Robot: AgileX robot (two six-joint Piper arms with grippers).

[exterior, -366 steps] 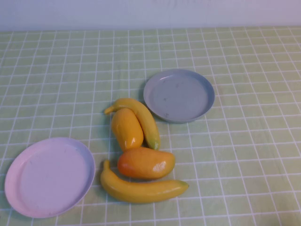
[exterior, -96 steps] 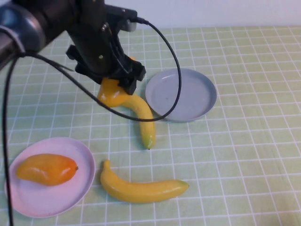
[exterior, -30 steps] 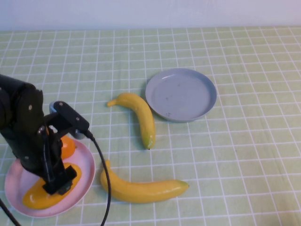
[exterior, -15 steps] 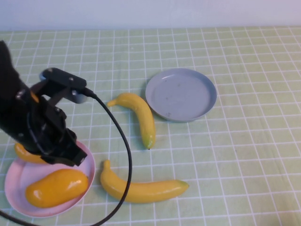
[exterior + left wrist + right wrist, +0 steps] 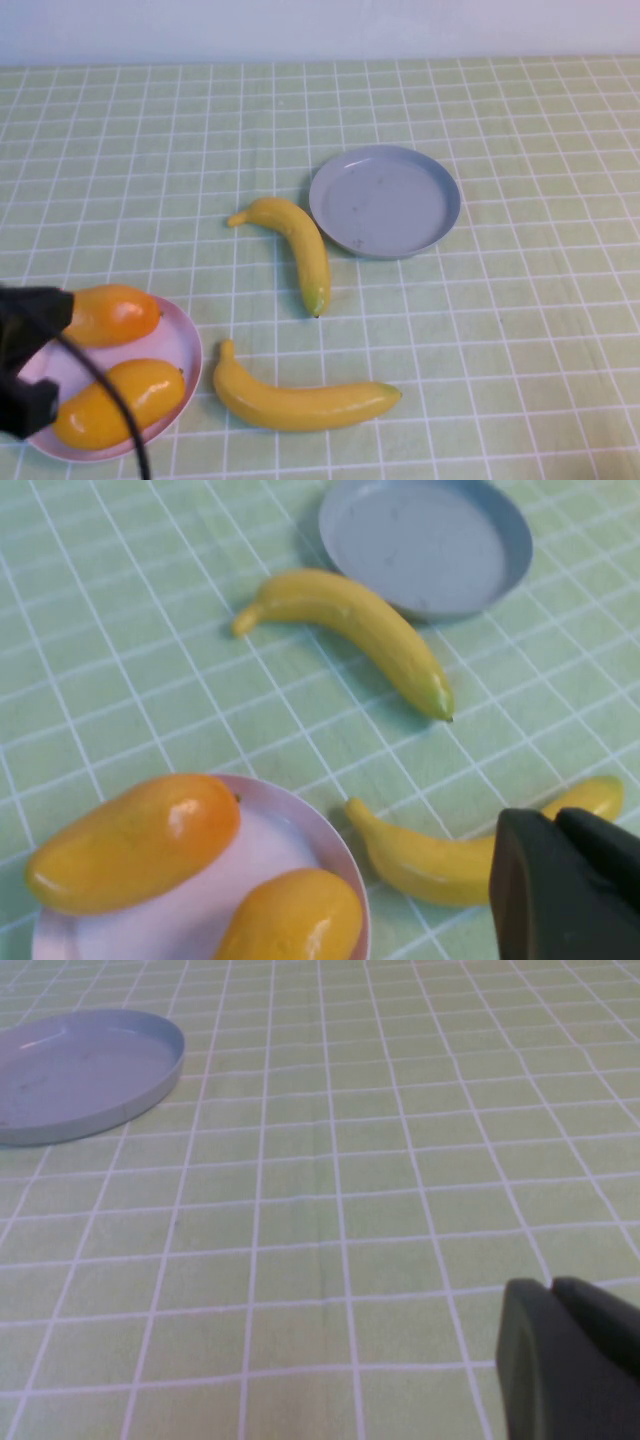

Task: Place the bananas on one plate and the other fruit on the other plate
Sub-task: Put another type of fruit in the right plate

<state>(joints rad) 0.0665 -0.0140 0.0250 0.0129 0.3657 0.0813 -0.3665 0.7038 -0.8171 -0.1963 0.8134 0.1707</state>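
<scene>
We see two glossy mangoes (image 5: 110,315) on the pink plate (image 5: 185,345); two bananas (image 5: 300,250) on the table.
Left claw (image 5: 570,885) clenched empty; right claw (image 5: 570,1360), absent from the high view, clenched away from the blue plate (image 5: 85,1075).

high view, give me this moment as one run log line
mangoes: on pink plate | bananas: on table | blue plate: empty | left gripper: shut, beside pink plate | right gripper: shut, parked

I see a green cloth (image 5: 520,340) under everything. It has thin white lines that cross and make lots of little squares. The cloth covers the whole table and lies flat. At the far edge of it there is a plain pale wall (image 5: 320,25). From my wrists I see the same green squares (image 5: 330,1210).
</scene>
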